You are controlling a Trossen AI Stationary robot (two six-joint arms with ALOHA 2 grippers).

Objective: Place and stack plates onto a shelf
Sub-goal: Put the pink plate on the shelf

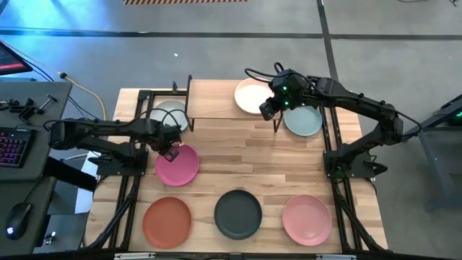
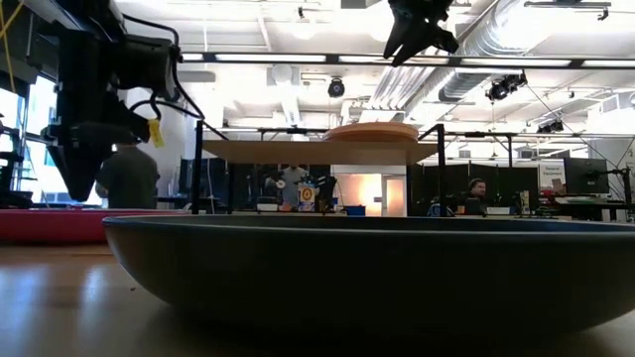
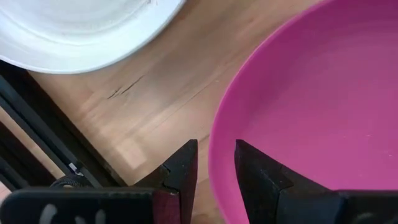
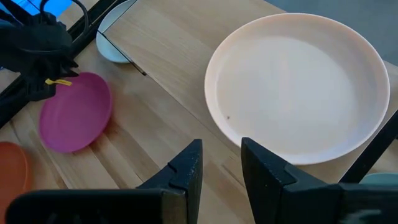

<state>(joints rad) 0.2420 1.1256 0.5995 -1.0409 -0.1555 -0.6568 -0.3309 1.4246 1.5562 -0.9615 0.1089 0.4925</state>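
So only the peach plate [image 1: 252, 96] sits on the shelf [image 1: 216, 98], at its 3 o'clock end, while the left gripper [image 1: 172, 152], fingers slightly spread, straddles the magenta plate [image 1: 177, 165] rim, and five more wait.

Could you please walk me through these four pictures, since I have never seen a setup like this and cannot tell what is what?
Two dark robot arms work at a wooden table. One picture looks straight down, one looks level across the tabletop, and two come from cameras on the arms' wrists.

On a low wooden shelf lies a peach plate. On the table lie two grey-green plates, a magenta plate, a terracotta plate, a charcoal plate and a pink plate.

The left claw straddles the magenta plate's rim, its fingers slightly apart, not closed on it. The right claw hovers over the shelf beside the peach plate, open. Neither holds anything.
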